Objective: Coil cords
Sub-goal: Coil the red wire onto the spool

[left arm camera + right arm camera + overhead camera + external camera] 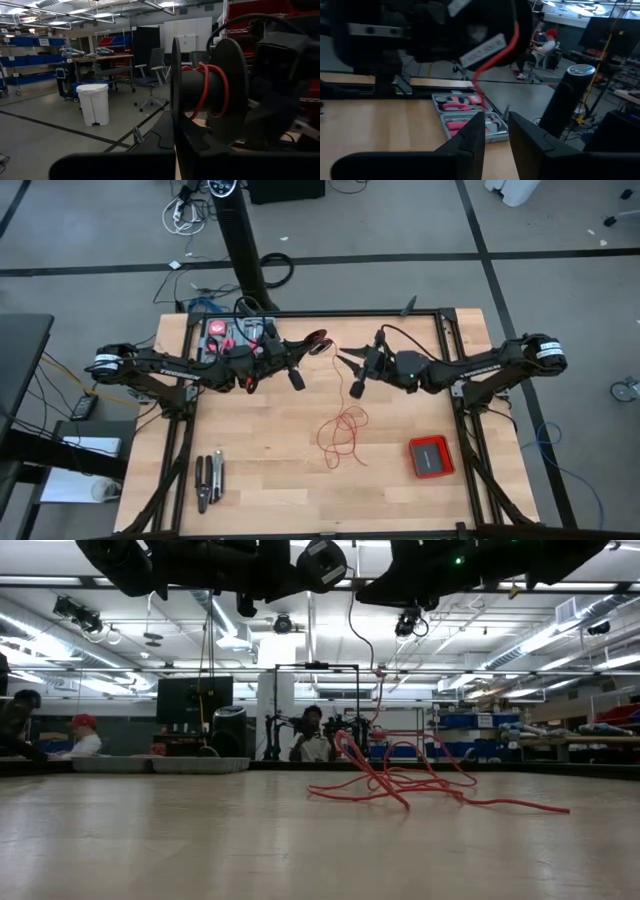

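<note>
The black spool [205, 90] carries a few turns of thin red wire and is held high above the table's middle in my left gripper [306, 352]. From the spool the wire [479, 85] runs to my right gripper [496, 120], just right of it, whose fingers stand a narrow gap apart. The rest of the wire lies in loose loops [343, 435] on the table below, also seen in the low view [400, 780], with one strand rising from them. My left gripper is shut on the spool [318, 340] and holds it clear of the table, axis about level. One dark finger [197, 150] comes up at the spool's lower part by the flanges and hides the place of contact. My right gripper: the wire runs down to one fingertip [481, 116] and goes out of sight behind it; I cannot tell whether it touches.
A flat red square box [431, 456] lies at the near right. An open tool case [238, 332] stands at the far left, under my left arm. Pliers [209, 480] lie at the near left. People sit in the room beyond the table.
</note>
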### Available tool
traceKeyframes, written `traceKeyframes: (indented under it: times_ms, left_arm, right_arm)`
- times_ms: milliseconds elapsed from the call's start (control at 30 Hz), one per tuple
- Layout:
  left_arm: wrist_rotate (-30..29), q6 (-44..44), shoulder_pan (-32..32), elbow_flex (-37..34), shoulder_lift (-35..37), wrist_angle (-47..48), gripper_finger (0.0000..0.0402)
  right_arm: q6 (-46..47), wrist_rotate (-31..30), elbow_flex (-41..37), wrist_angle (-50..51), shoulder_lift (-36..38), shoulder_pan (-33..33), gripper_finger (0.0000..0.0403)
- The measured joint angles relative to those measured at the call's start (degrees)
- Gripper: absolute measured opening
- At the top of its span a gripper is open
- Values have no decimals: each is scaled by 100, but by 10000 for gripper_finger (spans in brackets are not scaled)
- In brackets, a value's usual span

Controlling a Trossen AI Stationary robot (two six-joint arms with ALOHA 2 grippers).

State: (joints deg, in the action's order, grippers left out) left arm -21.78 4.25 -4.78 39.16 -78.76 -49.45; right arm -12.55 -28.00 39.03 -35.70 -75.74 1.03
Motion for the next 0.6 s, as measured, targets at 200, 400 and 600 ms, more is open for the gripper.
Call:
traceKeyframes:
  times_ms: [200,400,600]
  left_arm:
    - [-85,63,0,0,0,-42,0]
    - [-109,151,0,0,0,-42,0]
    - [-109,151,0,1,0,-43,0]
  right_arm:
    - [331,638,7,-21,-295,-231,84]
    - [245,679,4,-188,-604,-271,82]
    - [237,679,4,-197,-667,-325,78]
